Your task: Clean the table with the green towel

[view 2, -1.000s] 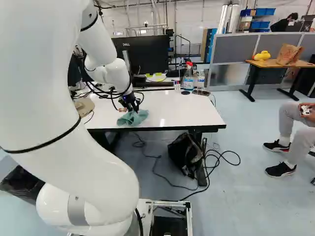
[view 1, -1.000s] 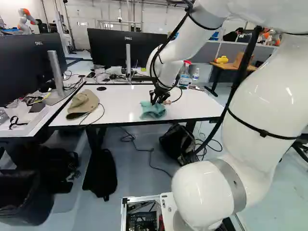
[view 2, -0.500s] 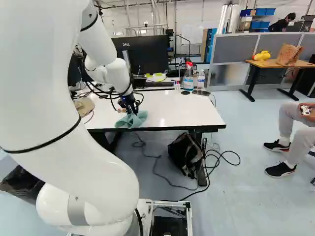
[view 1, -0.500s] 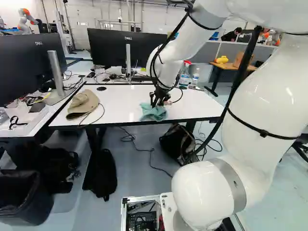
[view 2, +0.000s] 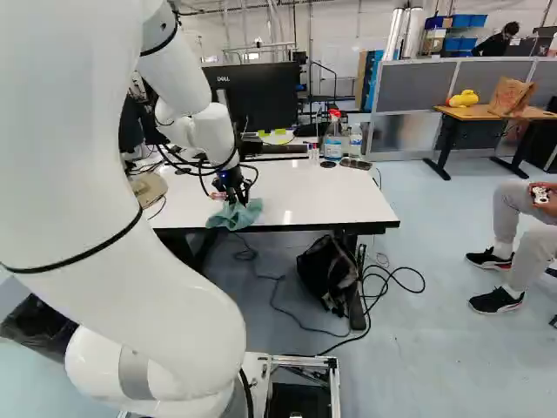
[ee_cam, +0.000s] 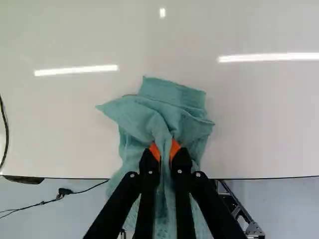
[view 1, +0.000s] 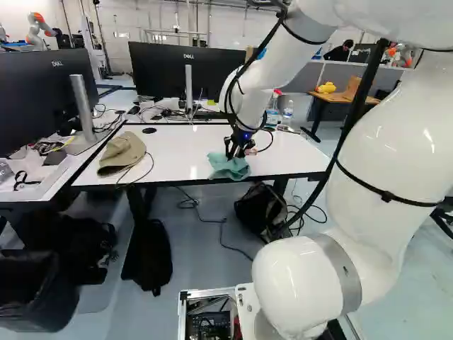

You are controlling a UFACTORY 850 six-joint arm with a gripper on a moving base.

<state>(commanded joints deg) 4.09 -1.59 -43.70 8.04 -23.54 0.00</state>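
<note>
From where I'm standing, the black gripper [view 1: 233,155] is down at the near side of a white, glossy tabletop [view 1: 177,149], on the end of the big white arm [view 2: 174,287]. Its two fingers have closed in close together, and the orange pads [ee_cam: 155,151] pinch an upright fold of the green cloth towel [ee_cam: 137,119] between them from both sides. The rest of the towel spreads rumpled around and ahead of the fingertips, near the table's near edge, with one corner fanned out sideways on the white surface.

A tan cloth hat [view 1: 122,154] lies on the same table, at the left of the left base view, with a thin dark cord beside it.

As for writing, a wide black monitor [view 1: 156,67] behind the table has small pale lettering on its frame, and so has the dark monitor [view 1: 35,99] at the left of the left base view. Near the table's far side stands a clear spray bottle with a red trigger [view 2: 332,139], with a printed label around its body, and just beside it a smaller clear bottle [view 2: 355,139], also labelled. A brown paper bag [view 2: 512,96] sits on a wooden-topped table [view 2: 483,112] farther off, with some faint marking on its side that I can't make out.
</note>
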